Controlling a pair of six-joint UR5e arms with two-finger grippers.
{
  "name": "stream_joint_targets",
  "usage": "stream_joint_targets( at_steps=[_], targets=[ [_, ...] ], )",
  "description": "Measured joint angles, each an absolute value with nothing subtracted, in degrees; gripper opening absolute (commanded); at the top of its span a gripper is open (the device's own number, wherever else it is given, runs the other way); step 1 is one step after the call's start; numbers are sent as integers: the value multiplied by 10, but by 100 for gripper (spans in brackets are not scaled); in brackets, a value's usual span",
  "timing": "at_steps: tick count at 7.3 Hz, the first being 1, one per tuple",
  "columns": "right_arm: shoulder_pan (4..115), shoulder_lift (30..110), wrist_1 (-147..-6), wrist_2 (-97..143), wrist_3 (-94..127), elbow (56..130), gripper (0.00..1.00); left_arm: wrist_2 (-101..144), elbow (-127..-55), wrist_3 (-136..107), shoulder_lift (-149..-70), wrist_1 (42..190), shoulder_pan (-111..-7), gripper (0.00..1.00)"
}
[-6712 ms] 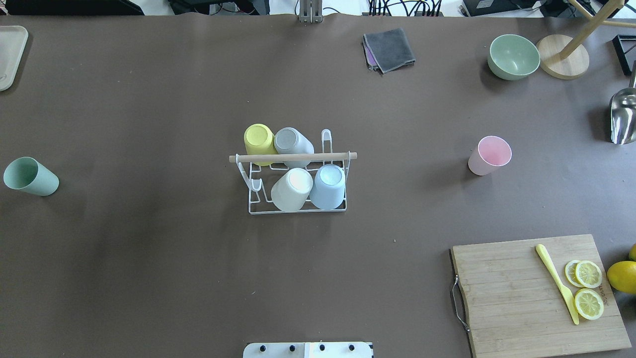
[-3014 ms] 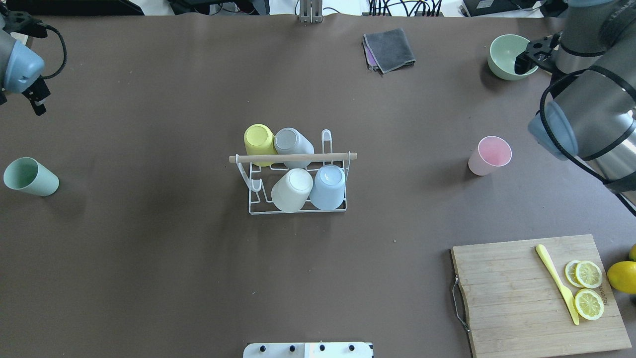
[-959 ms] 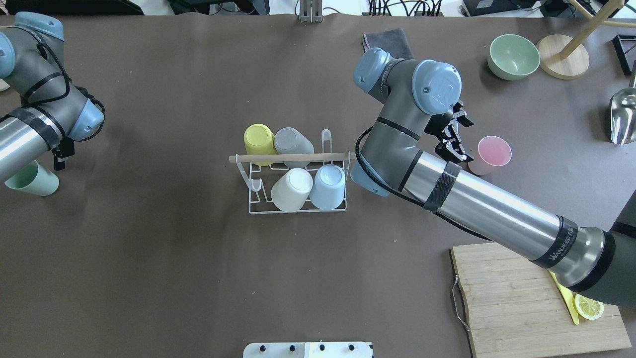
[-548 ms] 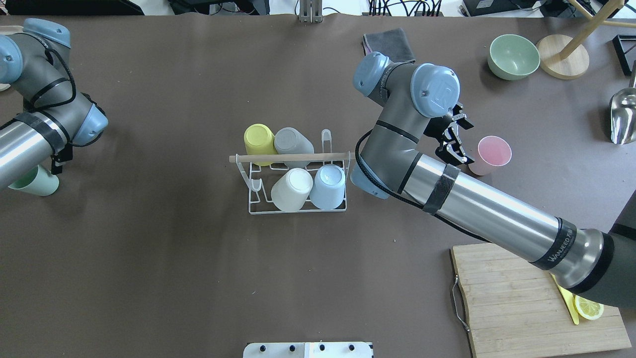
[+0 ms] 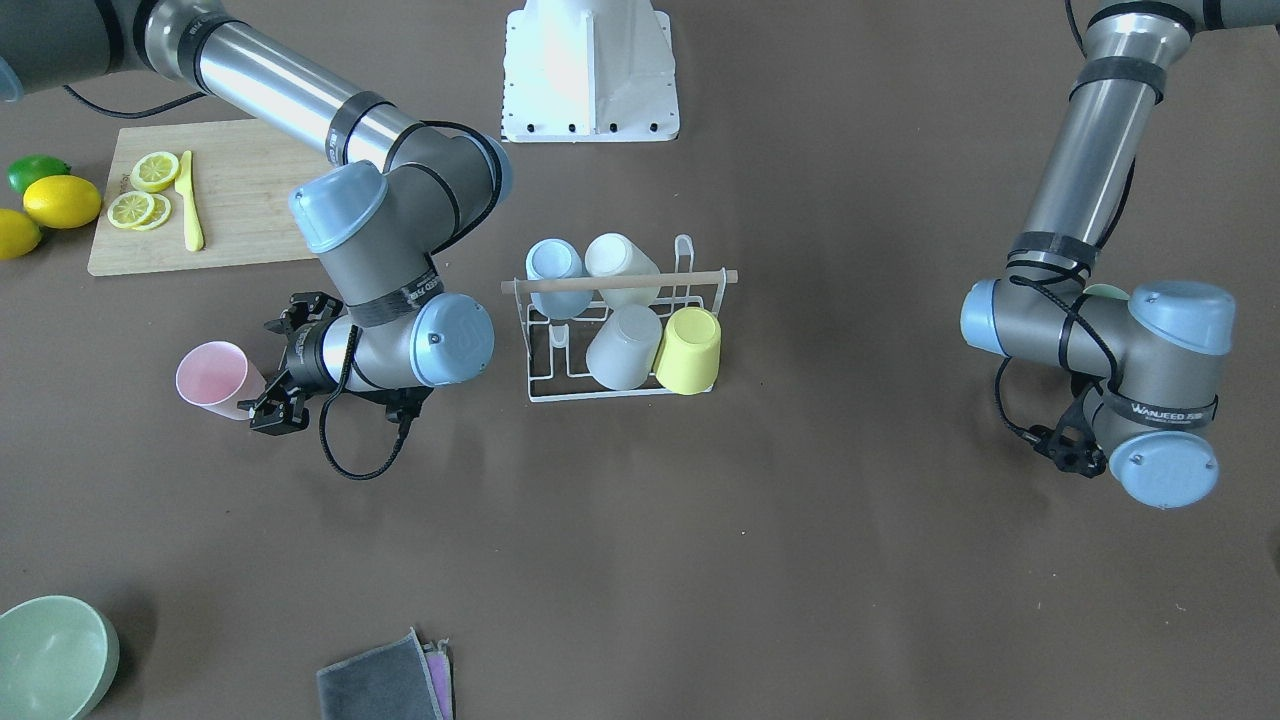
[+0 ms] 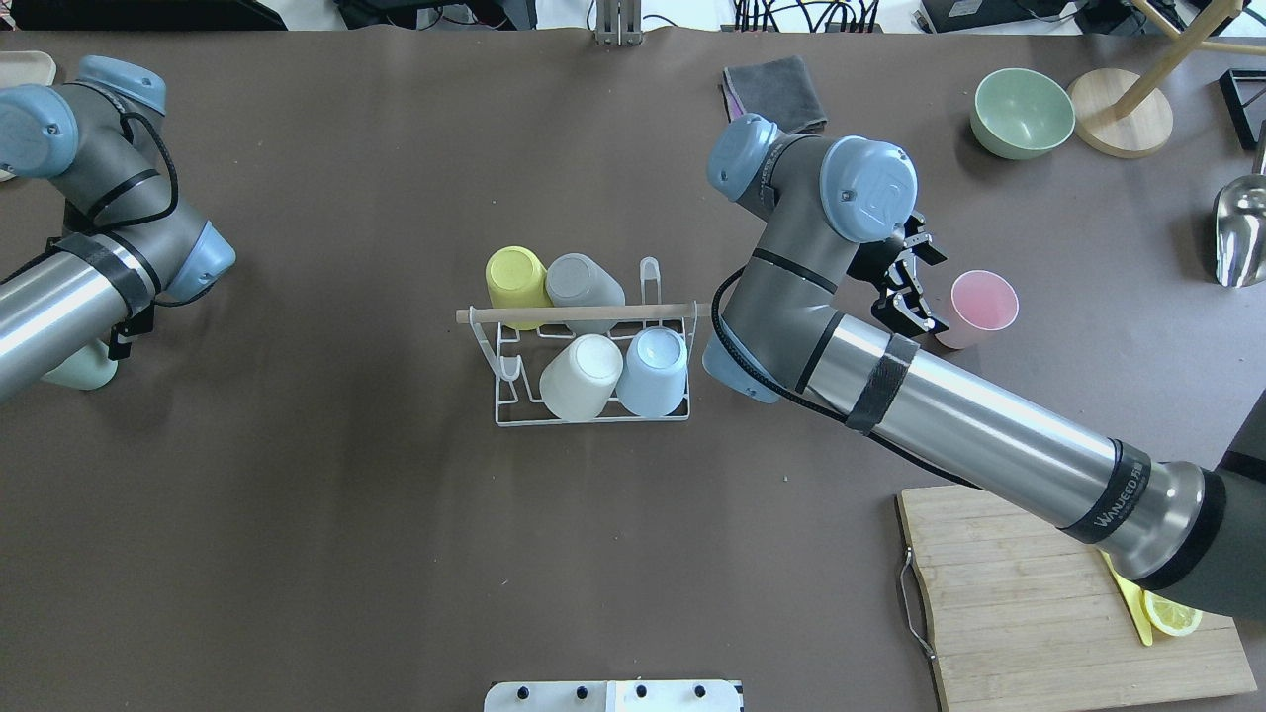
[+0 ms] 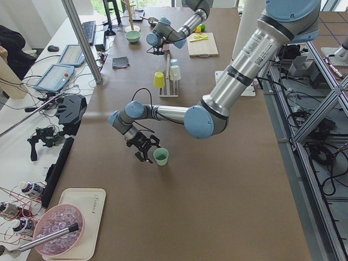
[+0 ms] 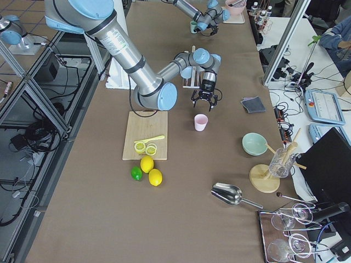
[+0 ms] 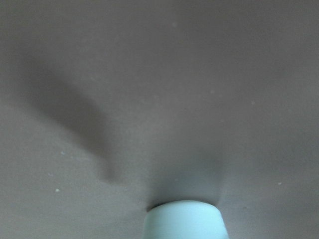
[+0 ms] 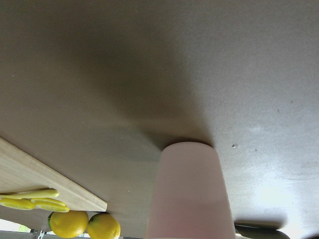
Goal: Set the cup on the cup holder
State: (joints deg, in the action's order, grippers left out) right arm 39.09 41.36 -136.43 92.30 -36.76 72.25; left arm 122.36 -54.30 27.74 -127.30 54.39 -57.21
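**A:** What did the front-facing view show?

**B:** The cup holder (image 5: 700, 276) stood mid-frame on the counter (image 5: 800, 560). It carried a blue cup (image 5: 553, 262), a cream cup (image 5: 615, 260), a grey cup (image 5: 620, 348) and a yellow cup (image 5: 690, 350), all upturned. The pink cup (image 5: 212, 377) stood upright at centre left, well apart from the holder. The right claw (image 5: 278, 405) sat just beside it with its jaws spread, gripping nothing.

**A:** And overhead?

**B:** That claw and the pink cup were right of centre. At the left edge the green cup (image 6: 84, 371) peeked out from under the left arm (image 6: 59, 307). A green bowl (image 6: 1023, 112) and a grey cloth (image 6: 786, 89) lay along the top.

**A:** The left-end view?

**B:** The left claw (image 7: 145, 156) was low near the frame's centre, just beside the green cup, which stood upright on the counter. That claw was open.

**A:** The right-end one?

**B:** The right claw was just above the pink cup in the frame, with its fingers apart. A cutting board (image 8: 147, 134) with lemon slices (image 8: 146, 147) lay to their lower left.

**A:** The wrist cameras?

**B:** On the left one, the green cup's wall rose at bottom centre. On the right one, the pink cup filled bottom centre, with the board's edge and two lemons (image 10: 70, 224) in the lower left corner.
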Motion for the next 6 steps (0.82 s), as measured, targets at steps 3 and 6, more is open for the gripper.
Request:
stream_joint_targets(
  at_steps=[3,6],
  targets=[
    [383,424,-1354,923,-354,722,98,1209,-539,278,-1278,541,-568,98],
    [372,433,-1331,916,-333,711,98,1205,-540,279,-1278,529,-563,98]
  ],
)
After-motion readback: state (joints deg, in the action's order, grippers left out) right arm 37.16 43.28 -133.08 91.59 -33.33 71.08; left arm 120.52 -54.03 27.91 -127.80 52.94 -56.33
